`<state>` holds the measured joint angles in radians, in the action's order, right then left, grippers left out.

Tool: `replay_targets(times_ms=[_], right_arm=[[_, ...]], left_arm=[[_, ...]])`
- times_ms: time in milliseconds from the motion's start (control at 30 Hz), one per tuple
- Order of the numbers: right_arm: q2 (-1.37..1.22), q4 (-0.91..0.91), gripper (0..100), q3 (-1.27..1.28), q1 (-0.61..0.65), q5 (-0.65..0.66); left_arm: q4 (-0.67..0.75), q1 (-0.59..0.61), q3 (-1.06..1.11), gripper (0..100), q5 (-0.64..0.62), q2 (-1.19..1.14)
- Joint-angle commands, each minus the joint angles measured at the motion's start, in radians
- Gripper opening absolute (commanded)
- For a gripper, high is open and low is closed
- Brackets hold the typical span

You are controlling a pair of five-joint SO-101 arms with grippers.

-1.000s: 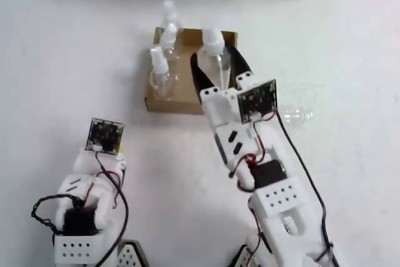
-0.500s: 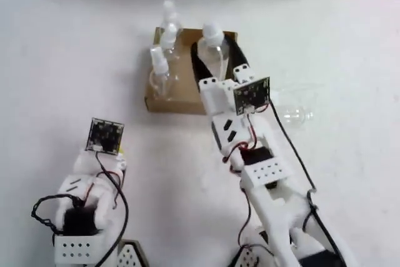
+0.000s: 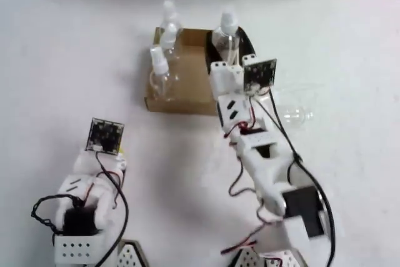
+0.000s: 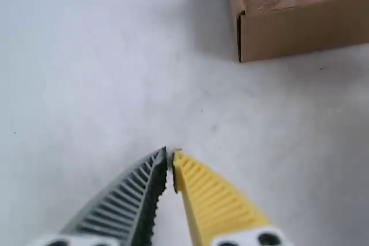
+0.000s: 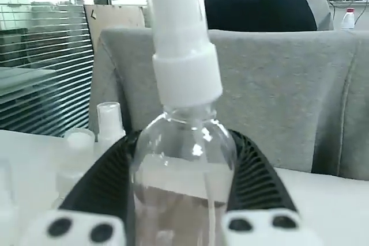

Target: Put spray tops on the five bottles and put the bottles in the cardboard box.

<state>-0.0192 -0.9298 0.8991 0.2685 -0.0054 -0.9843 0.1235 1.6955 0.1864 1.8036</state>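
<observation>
– Stretching out toward 1 o'clock, the right arm (image 3: 262,161) has carried its bottle (image 3: 226,37) from mid-box to the 1 o'clock corner of the box (image 3: 181,95).
– And the grip?
– The right gripper (image 3: 226,45) is clamped round the bottle's body. The bottle is upright with its spray top (image 3: 229,18) on. The left gripper (image 4: 171,159) is closed on nothing, low over the table (image 3: 75,60) at 7 o'clock of the box.
– Room to move?
– White table stretches wide at 9 and 3 o'clock. Its far edge runs just past the box at 12.
– What's in the box?
– Three topped bottles (image 3: 161,70) stand along its 9 o'clock side.
– Anything in the way?
– One loose bottle (image 3: 294,115) lies on its side at 4 o'clock, just beside the right arm.
</observation>
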Motion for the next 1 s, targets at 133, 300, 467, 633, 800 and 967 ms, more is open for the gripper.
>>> replay_targets(times_ms=[133, 300, 467, 633, 800, 967], right_arm=[[-0.223, -0.091, 1.5, -0.227, -0.018, -0.003], [-0.358, -0.091, 1.5, -0.364, -0.036, -0.003], [-0.463, -0.085, 1.5, -0.485, -0.054, -0.003], [-0.544, -0.084, 1.5, -0.569, -0.058, -0.003], [-0.618, -0.084, 1.5, -0.638, -0.058, -0.002], [-0.67, -0.084, 1.5, -0.692, -0.058, -0.002]], left_arm=[[-0.003, 0.005, -0.003, 2, 0.008, 0.005], [-0.002, 0.005, -0.003, 2, 0.008, 0.005], [-0.002, 0.005, -0.003, 2, 0.008, 0.005], [-0.002, 0.004, -0.003, 2, 0.008, 0.005], [-0.002, 0.004, -0.003, 2, 0.008, 0.005], [0.0, 0.004, -0.003, 2, 0.008, 0.005]])
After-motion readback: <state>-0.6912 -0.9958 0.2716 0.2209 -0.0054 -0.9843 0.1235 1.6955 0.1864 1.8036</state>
